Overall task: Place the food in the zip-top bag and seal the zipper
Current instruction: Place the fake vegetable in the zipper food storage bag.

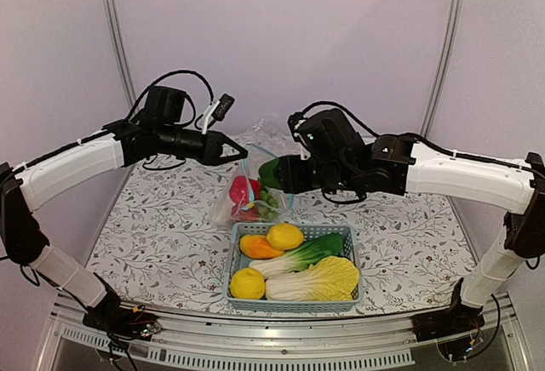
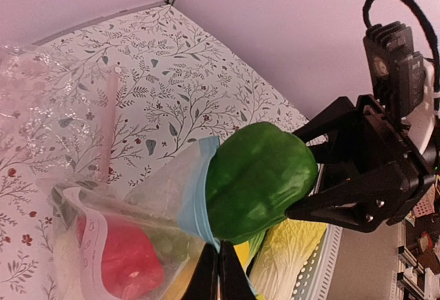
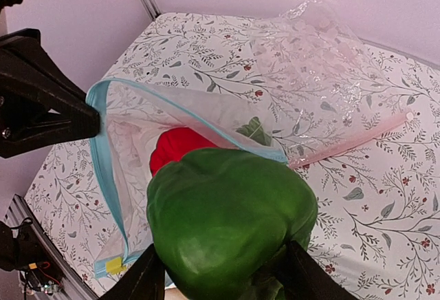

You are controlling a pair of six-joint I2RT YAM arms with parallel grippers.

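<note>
The zip-top bag (image 1: 247, 205) lies on the table behind the basket, its mouth lifted open. My left gripper (image 1: 232, 151) is shut on the bag's teal-blue zipper (image 2: 198, 207), its fingers (image 2: 208, 276) pinching the strip. My right gripper (image 3: 220, 272) is shut on a glossy green pepper (image 3: 230, 221) and holds it right at the bag's mouth (image 3: 103, 169). A red pepper (image 3: 172, 150) and a bunch of green grapes (image 3: 253, 129) lie inside the bag. Seen from the left wrist, the green pepper (image 2: 258, 179) touches the blue strip.
A light-blue slatted basket (image 1: 232, 271) stands near the table's front edge with two lemons (image 1: 284, 236), an orange piece (image 1: 260, 247), a leafy green (image 1: 306, 253) and a pale cabbage (image 1: 319, 281). The flowered cloth (image 1: 153, 235) covers the table.
</note>
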